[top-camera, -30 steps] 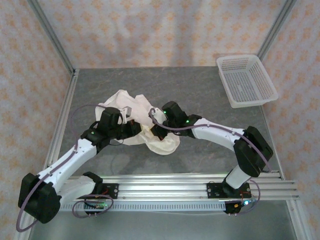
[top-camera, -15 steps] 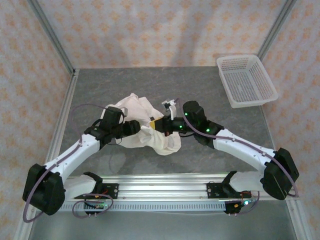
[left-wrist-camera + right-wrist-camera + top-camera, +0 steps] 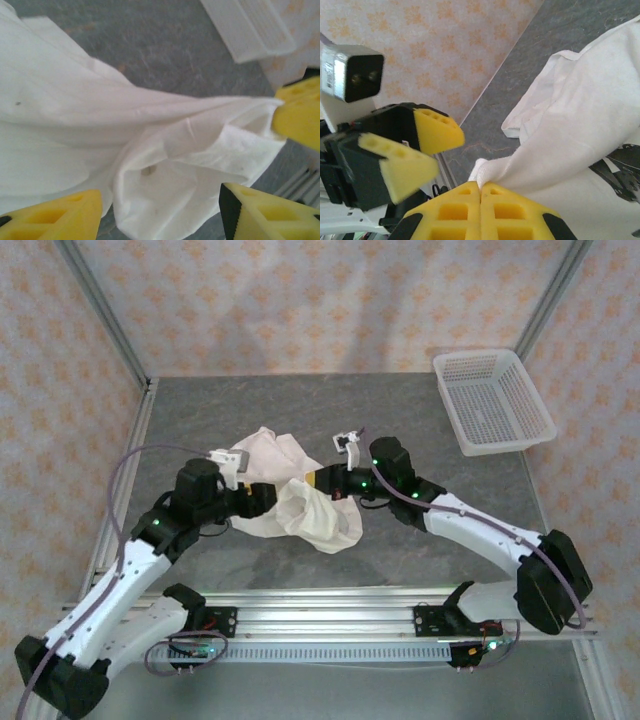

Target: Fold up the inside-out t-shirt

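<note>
The crumpled white cotton t-shirt (image 3: 290, 505) lies heaped between the two grippers. A loose ridge of cloth hangs from the right gripper (image 3: 480, 189), which is clenched on that soft, wrinkled fold. The left gripper's yellow fingers stand apart, with loose cloth between them. The shirt rests on a grey mottled table (image 3: 400, 420). A rigid white mesh basket (image 3: 492, 400) sits well beyond the right gripper.

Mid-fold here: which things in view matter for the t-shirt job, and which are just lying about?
In the job:
- inside-out t-shirt, bunched on the table
- right gripper, shut on a fold of the shirt
- left gripper, open at the shirt's near-left edge

Lying about:
- white mesh basket, far right corner, apart from the shirt
</note>
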{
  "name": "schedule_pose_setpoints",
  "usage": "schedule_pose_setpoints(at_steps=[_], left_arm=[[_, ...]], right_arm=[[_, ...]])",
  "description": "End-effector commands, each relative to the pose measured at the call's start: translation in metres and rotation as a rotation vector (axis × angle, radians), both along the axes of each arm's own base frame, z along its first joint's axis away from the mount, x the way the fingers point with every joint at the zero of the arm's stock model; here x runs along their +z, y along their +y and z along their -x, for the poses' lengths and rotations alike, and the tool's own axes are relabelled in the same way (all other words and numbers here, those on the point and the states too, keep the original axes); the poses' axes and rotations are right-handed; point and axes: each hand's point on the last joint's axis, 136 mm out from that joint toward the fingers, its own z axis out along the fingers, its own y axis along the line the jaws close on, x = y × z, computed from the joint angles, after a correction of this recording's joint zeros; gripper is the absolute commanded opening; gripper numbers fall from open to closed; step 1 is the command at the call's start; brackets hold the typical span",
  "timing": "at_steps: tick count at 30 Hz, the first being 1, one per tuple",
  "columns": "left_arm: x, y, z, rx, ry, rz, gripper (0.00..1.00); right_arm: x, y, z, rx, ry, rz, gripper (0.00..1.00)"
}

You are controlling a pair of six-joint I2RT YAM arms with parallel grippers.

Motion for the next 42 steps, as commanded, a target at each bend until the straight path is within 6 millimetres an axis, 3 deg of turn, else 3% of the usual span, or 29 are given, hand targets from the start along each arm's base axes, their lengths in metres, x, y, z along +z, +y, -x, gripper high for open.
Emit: schedule_pose_setpoints(at_steps=[1, 5, 8, 10, 11, 12, 14, 17, 20, 22, 25, 29, 32, 36, 42], left_arm=[[-0.024, -0.024, -0.006, -0.121, 0.031, -0.072, 0.67], [-0.054, -0.021, -0.037, -0.029, 0.084, -0.205, 0.71], [-0.053, -0.040, -0.051, -0.056, 0.083, -0.143, 0.70], [-0.041, -0.060, -0.053, -0.113, 0.064, -0.030, 0.57], [-0.033, -0.069, -0.052, -0.136, 0.060, 0.024, 0.32], [-0.026, -0.073, -0.052, -0.135, 0.063, 0.072, 0.00], [0.000, -0.079, -0.050, -0.136, 0.060, 0.226, 0.00], [0.058, -0.080, -0.041, -0.146, 0.014, 0.486, 0.00], [0.084, -0.069, -0.029, -0.124, -0.009, 0.473, 0.00], [0.090, -0.062, -0.023, -0.109, -0.027, 0.440, 0.00], [0.083, -0.053, -0.020, -0.086, -0.017, 0.373, 0.00], [0.064, -0.051, -0.018, -0.097, 0.009, 0.299, 0.00], [0.052, -0.047, -0.016, -0.103, 0.020, 0.232, 0.00], [0.044, -0.044, -0.012, -0.123, 0.018, 0.177, 0.00], [0.042, -0.044, -0.012, -0.123, 0.019, 0.183, 0.00]], right_arm=[[0.032, 0.007, 0.001, 0.039, -0.045, -0.066, 0.00], [0.039, 0.011, 0.010, 0.091, -0.041, -0.096, 0.00], [0.045, 0.010, 0.014, 0.103, -0.043, -0.115, 0.00], [0.042, 0.004, 0.010, 0.057, -0.046, -0.108, 0.00], [0.039, 0.001, 0.006, 0.031, -0.048, -0.102, 0.00], [0.033, -0.007, -0.001, -0.020, -0.043, -0.091, 0.00], [0.019, -0.024, -0.017, -0.120, -0.025, -0.078, 0.00], [-0.027, -0.062, -0.039, -0.292, -0.007, -0.018, 0.00], [-0.073, -0.072, -0.032, -0.280, -0.032, 0.136, 0.05], [-0.077, -0.070, -0.025, -0.247, -0.017, 0.152, 0.11], [-0.053, -0.079, -0.018, -0.294, -0.098, 0.126, 0.36], [-0.020, -0.092, 0.009, -0.279, -0.349, 0.179, 0.51], [0.005, -0.087, 0.029, -0.194, -0.501, 0.165, 0.62], [0.040, -0.060, 0.041, -0.065, -0.517, 0.112, 0.66], [0.047, -0.013, 0.034, 0.068, -0.465, 0.083, 0.67]])
